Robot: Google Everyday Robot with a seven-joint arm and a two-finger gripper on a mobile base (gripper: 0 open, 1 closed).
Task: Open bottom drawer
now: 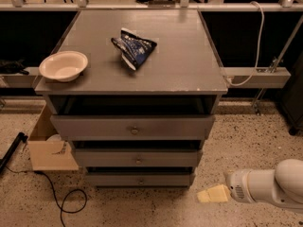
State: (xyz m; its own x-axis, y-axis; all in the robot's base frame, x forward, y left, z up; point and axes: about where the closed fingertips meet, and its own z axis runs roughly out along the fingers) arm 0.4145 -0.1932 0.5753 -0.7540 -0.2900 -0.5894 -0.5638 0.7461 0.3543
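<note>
Grey-painted wood makes up the cabinet (189, 56), and we see the bottom drawer (113, 179) as the lowest of its three fronts, a small knob at its centre. Our gripper (212, 194) hangs low, right of the cabinet's base and apart from the drawer. It is spread open.

I find the gripper (213, 193) low over the floor, right of the bottom drawer (113, 179) and apart from it. Its arm (270, 187) is cut off by the right edge. The drawer's knob (140, 180) is too small to make out in detail. The drawer's upper edge lies in shadow. The cabinet (199, 86) hides part of the box (49, 152). I cannot read the print on the bag (134, 48). The left edge cuts off the black bar (12, 150).
</note>
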